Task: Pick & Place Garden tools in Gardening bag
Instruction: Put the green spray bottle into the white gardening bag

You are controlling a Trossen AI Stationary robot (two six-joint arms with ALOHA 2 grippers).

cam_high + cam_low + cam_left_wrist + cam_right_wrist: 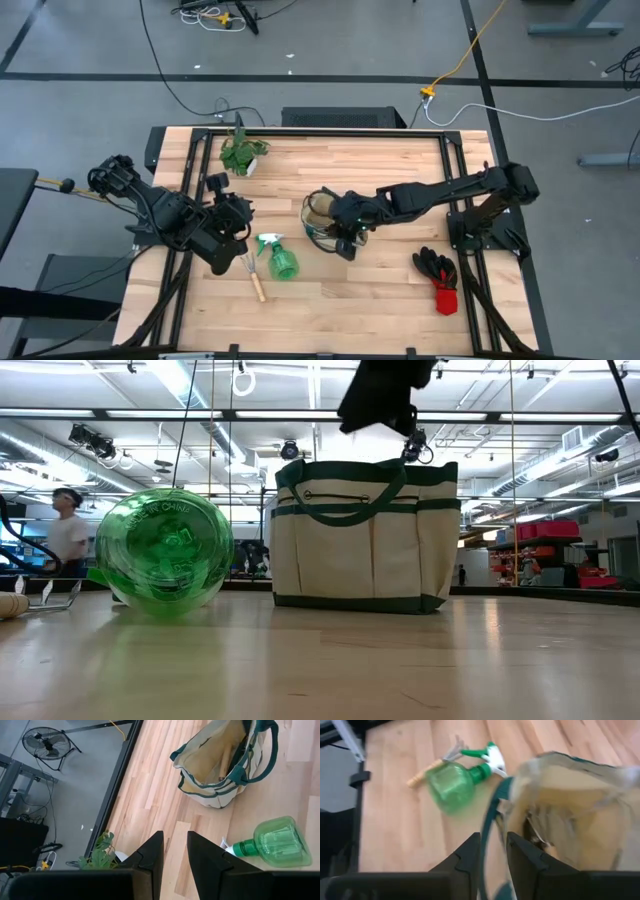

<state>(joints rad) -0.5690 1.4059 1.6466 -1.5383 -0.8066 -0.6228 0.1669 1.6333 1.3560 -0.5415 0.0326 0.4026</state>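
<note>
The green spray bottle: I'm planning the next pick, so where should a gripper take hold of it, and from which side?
Probably the narrow neck below the white trigger head, from above: the green spray bottle lies on its side on the table, and its round body looks too wide to pinch.

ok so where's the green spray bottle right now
In the high view the green spray bottle lies on its side left of centre, between the gardening bag and the wooden-handled rake, just right of the left end effector.
</note>
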